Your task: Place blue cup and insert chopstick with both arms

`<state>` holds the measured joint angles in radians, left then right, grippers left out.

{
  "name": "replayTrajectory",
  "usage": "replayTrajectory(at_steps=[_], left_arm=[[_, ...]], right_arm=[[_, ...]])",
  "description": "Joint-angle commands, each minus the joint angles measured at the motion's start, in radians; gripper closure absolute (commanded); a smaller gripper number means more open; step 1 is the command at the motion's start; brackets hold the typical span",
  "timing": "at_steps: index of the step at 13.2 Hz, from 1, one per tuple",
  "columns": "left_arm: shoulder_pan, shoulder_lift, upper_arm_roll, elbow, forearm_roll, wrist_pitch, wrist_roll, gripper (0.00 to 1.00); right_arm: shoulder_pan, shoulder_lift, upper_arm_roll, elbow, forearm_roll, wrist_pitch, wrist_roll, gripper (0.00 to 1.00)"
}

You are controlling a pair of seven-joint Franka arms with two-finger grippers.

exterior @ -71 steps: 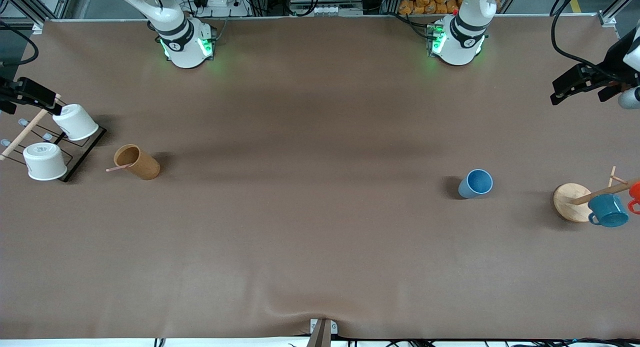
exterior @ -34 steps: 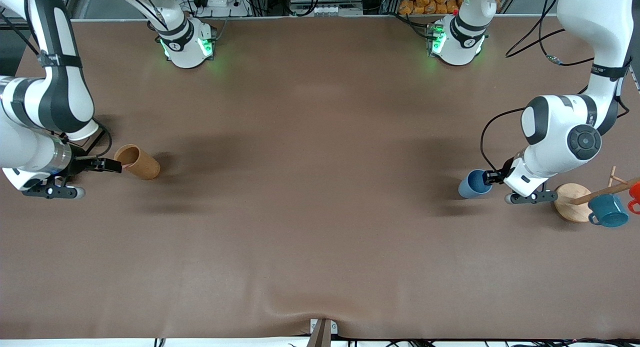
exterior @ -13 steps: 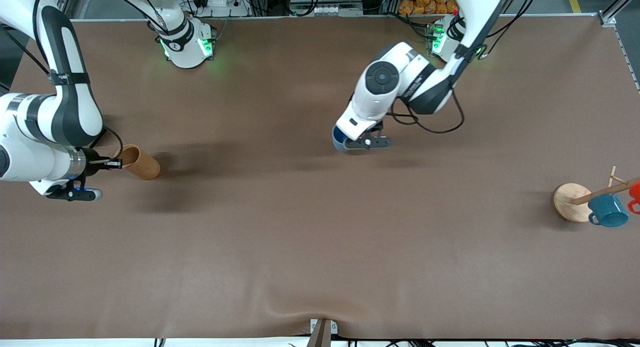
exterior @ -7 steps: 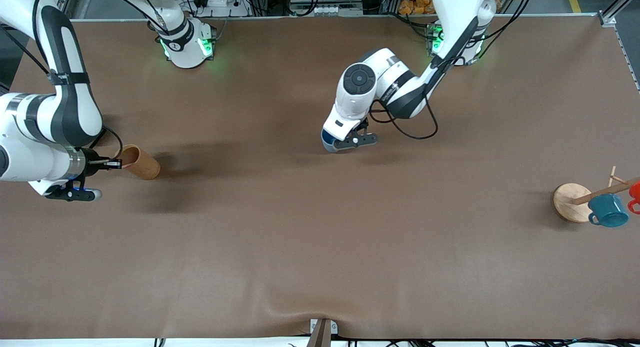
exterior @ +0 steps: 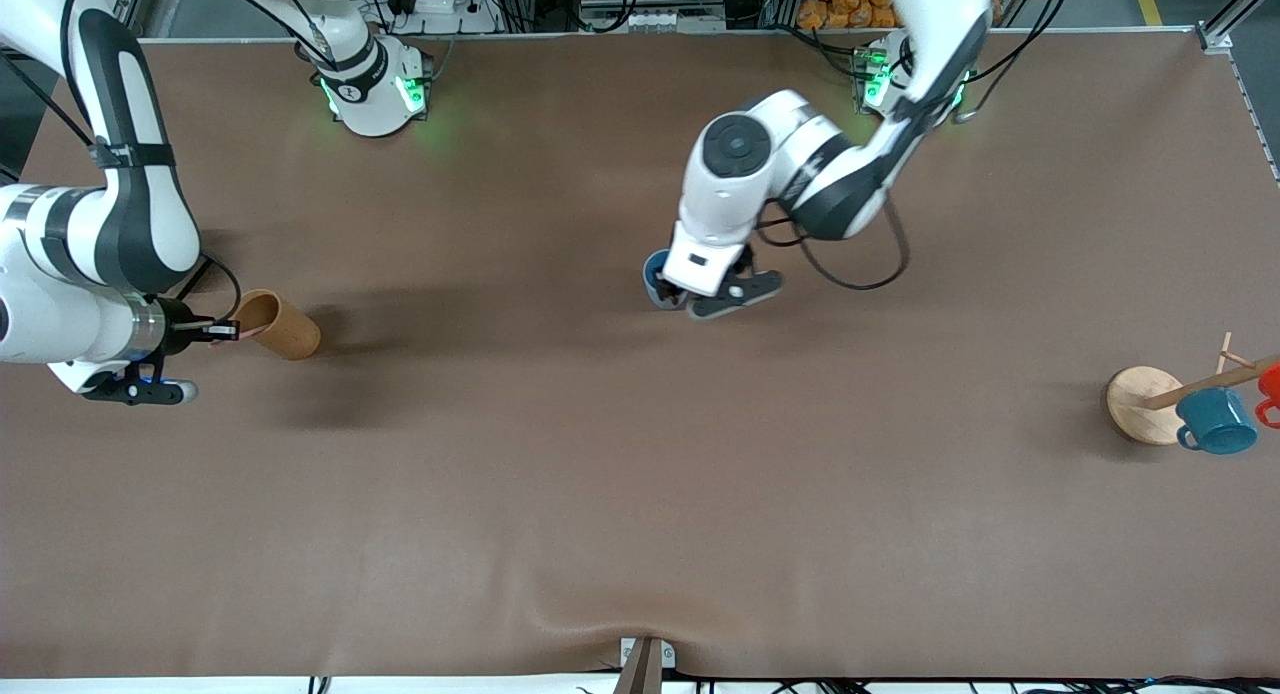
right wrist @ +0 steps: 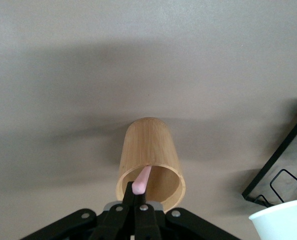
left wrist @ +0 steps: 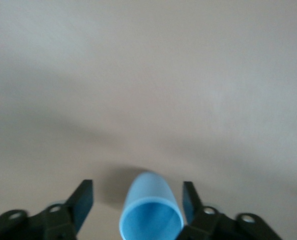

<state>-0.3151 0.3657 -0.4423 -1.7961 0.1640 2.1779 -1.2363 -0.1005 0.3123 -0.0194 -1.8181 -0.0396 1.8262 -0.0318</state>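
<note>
Near the table's middle, the left hand [left wrist: 137,210] stands spread around the upright blue cup [left wrist: 150,212] — it should rise straight. Toward the right arm's end, the right hand [right wrist: 135,204] pinches the chopstick [right wrist: 141,180] in the bamboo cup [right wrist: 149,157] — let go of it and leave it in the cup.

A brown cup [exterior: 276,324] stands on the table [exterior: 620,494] at the left side of the front picture. At the right edge is a round wooden base [exterior: 1142,404] with a wooden stick [exterior: 1205,382] leaning out of it. A dark teal mug [exterior: 1216,421] with a handle hangs on the stick, and a red mug [exterior: 1270,384] shows just beside it. In the right wrist picture, a black wire rack [right wrist: 283,172] and a white cup [right wrist: 283,222] sit in the lower right corner.
</note>
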Motion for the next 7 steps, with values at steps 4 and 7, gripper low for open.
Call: replayTrajectory(at_steps=[4,7], left_arm=[[0.186,-0.071,-0.010,0.274,0.008,-0.380,0.101,0.00],[0.286,-0.117,-0.012,0.331,-0.018,-0.515,0.281,0.00]], right_arm=[[-0.034,0.005,0.015,0.014,0.012,0.004,-0.002,0.93],[-0.035,0.005,0.015,0.013,0.012,0.004,-0.004,0.92]])
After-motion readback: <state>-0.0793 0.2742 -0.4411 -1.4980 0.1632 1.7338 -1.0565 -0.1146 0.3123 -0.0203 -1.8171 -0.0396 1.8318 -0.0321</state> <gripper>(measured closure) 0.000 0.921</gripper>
